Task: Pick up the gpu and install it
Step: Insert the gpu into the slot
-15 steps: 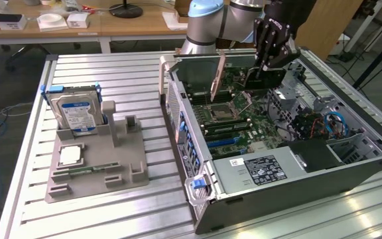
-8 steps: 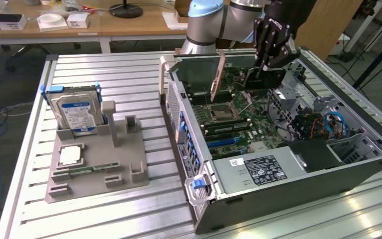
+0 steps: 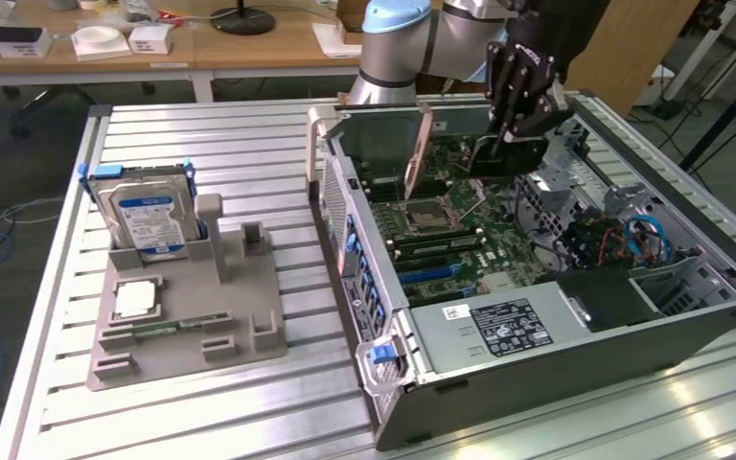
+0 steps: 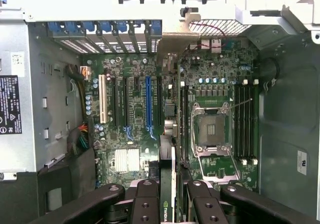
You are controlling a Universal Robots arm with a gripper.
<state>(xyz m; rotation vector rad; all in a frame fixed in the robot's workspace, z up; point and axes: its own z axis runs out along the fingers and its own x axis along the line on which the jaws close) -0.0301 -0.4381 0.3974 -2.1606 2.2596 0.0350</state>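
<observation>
The gripper (image 4: 172, 196) clamped the gpu (image 4: 167, 171) by both faces, edge-down over the motherboard (image 4: 135, 134), apparently so its connector could meet a slot; whether it was seated I could not tell. Its bracket (image 4: 172, 42) was short of the rear wall (image 4: 60, 14). The blue slot (image 4: 148, 102) and CPU socket (image 4: 210, 131) flanked it closely. The hard drive (image 3: 149, 218) stood well apart, at the exterior view's left.

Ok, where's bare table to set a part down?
Free: table slats beyond the hard drive, and the near strip before the grey fixture. The gap between fixture and case is narrow; inside it's crowded around the gpu.
</observation>
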